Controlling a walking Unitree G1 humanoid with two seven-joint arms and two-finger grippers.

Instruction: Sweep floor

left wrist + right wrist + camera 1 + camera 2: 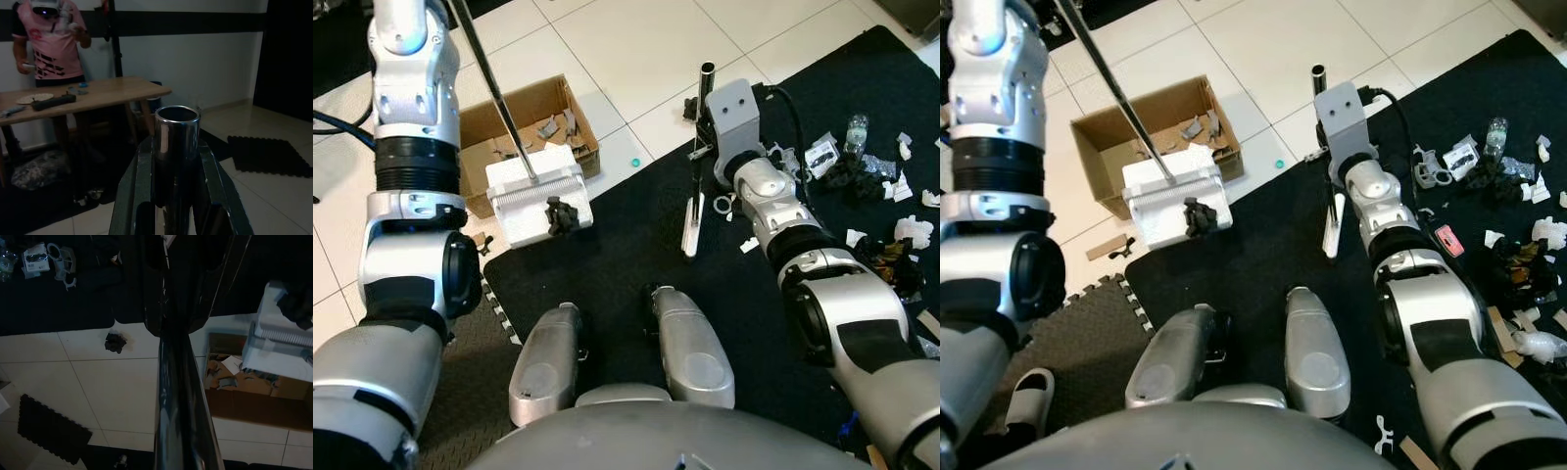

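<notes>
1. My left gripper is raised high on my left side, its two black fingers clamped on the top end of the dustpan's metal handle — the shiny tube end stands up between them in my left wrist view.
2. The white dustpan hangs tilted at the handle's lower end, over the edge of the black mat and just beside the cardboard box; a dark crumpled scrap lies on it.
3. The box sits on the white tiled floor with bits of rubbish inside.
4. My right gripper is closed on the broom's dark pole, reaching out ahead of me — the white broom head rests on the mat.
5. Paper scraps and litter are scattered on the mat to my right.
6. A person in a pink shirt stands behind a wooden table.
</notes>
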